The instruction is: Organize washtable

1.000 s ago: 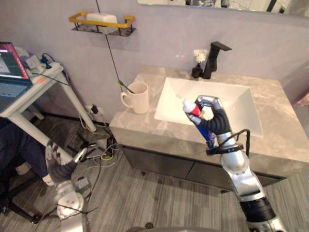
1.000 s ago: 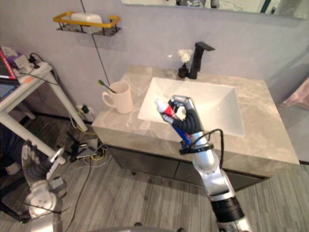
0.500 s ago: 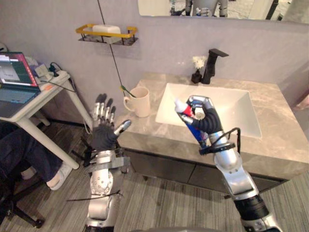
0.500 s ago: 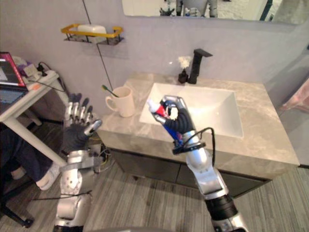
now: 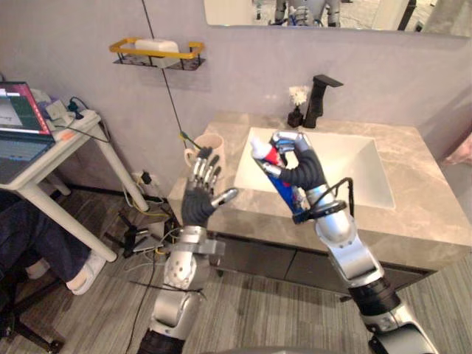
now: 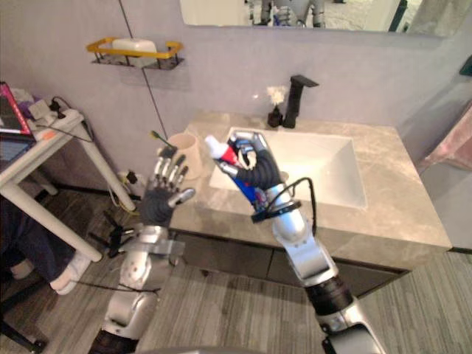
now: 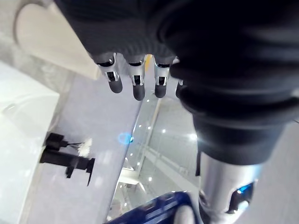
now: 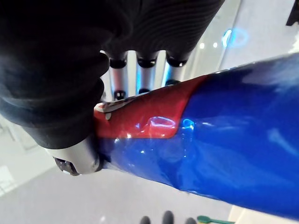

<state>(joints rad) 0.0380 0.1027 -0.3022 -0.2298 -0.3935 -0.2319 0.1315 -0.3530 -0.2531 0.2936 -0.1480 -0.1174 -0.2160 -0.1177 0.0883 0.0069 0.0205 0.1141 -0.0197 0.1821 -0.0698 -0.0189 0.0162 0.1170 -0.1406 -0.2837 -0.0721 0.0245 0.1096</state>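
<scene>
No lettering is legible, neither on the toothpaste tube [image 8: 233, 121] nor on the laptop screen [image 5: 13, 110].

The right hand [image 5: 299, 166] curls round the toothpaste tube [image 5: 270, 156] and hides much of its body. In the right wrist view the tube runs off the edge. The straight fingers of the left hand [image 5: 196, 206] cover part of the mug [image 5: 214, 141]. At 9 o'clock the laptop [image 5: 13, 122] is cut off, and at 12 o'clock the mirror [image 5: 332, 9]. The white tuft [image 5: 297, 94] beside the faucet [image 5: 322, 96] is too small to tell.
</scene>
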